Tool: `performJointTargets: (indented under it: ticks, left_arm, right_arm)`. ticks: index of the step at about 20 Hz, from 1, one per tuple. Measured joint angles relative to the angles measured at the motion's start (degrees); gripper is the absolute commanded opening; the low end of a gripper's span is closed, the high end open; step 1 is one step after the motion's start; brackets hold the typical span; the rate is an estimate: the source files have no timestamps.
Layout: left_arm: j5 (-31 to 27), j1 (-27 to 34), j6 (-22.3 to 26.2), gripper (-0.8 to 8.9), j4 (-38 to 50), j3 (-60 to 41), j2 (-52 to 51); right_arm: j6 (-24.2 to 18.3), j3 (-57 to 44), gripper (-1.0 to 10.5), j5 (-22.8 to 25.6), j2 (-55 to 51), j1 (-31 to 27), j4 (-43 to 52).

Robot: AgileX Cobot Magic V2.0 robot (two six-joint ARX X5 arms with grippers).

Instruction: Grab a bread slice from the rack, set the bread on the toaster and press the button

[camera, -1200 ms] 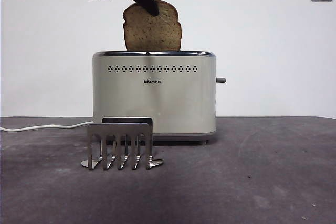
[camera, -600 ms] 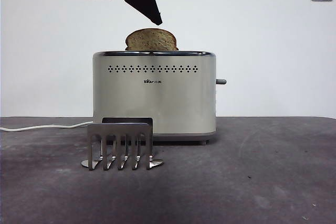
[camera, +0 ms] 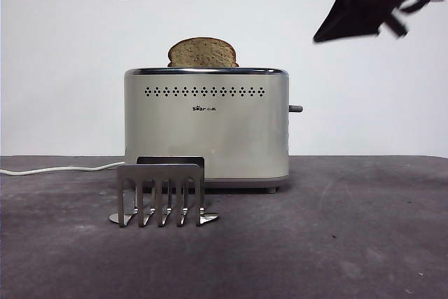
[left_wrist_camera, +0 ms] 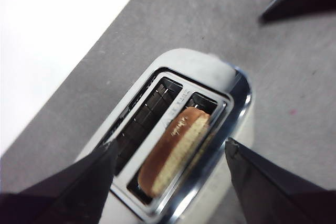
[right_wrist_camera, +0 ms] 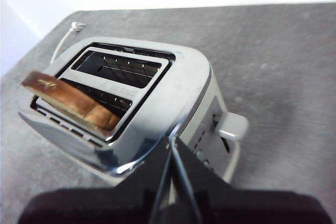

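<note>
Above toaster | left end effector risen, wide | right end effector arrived, closed

The slice of bread stands in the front slot of the toaster, the rack sits before the toaster's left half, and a cable trails off left.

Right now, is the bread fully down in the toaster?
No. The slice of bread sits in one slot of the toaster, rounded top above the rim.
</note>
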Motion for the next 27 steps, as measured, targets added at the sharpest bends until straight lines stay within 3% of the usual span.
performJointTargets:
  ticks: [5,12,17,27]
  left_arm:
    - [0.15,0.00,-6.58,3.46,-4.74,0.00,-5.16]
    - [2.82,0.00,-10.36,3.46,-10.25,0.00,-10.51]
    - [4.50,-0.17,-11.39,3.46,-11.80,0.00,-12.48]
    - [4.66,-0.44,-11.76,3.46,-13.62,0.00,-12.72]
  right_arm:
    - [5.42,0.00,-0.1,-3.08,7.06,-1.42,8.41]
    - [13.11,2.47,-0.1,-6.25,15.28,-3.45,14.14]
    - [14.51,7.08,-0.1,-8.50,19.78,-3.06,14.25]
    - [14.84,8.48,-0.1,-7.65,22.05,-2.64,13.49]
